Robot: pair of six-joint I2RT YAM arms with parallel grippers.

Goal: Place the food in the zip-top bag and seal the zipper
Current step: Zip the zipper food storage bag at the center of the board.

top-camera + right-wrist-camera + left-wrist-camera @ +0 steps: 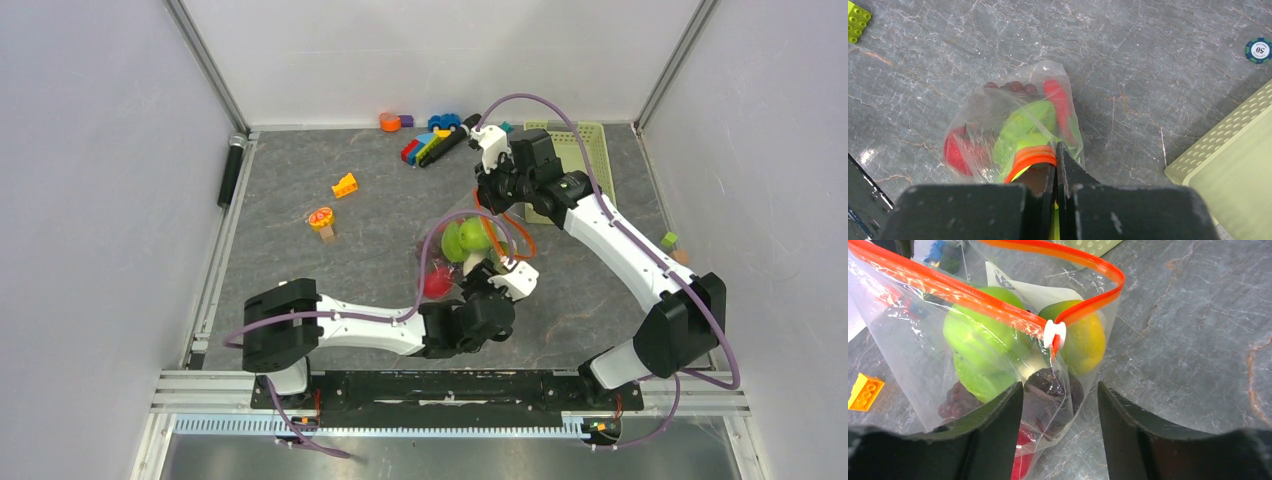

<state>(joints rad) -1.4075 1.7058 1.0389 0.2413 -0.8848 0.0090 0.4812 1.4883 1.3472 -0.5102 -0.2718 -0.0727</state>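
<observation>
The bag [903,360] sat on the table [1198,340], its mouth held up. It looked thin, soft and slippery, so it would flop. The best place to grab was the white slider [1054,335] on the zipper [963,295]. The left gripper [1059,386] was spread open near it, holding nothing. The right gripper [1057,150] pinched the zipper's other end. One bag, one slider; inside were two green fruits [978,335], one yellow fruit, some red fruit, one grape bunch [1045,400].

"50" on green-edged chip [1258,50]
</observation>
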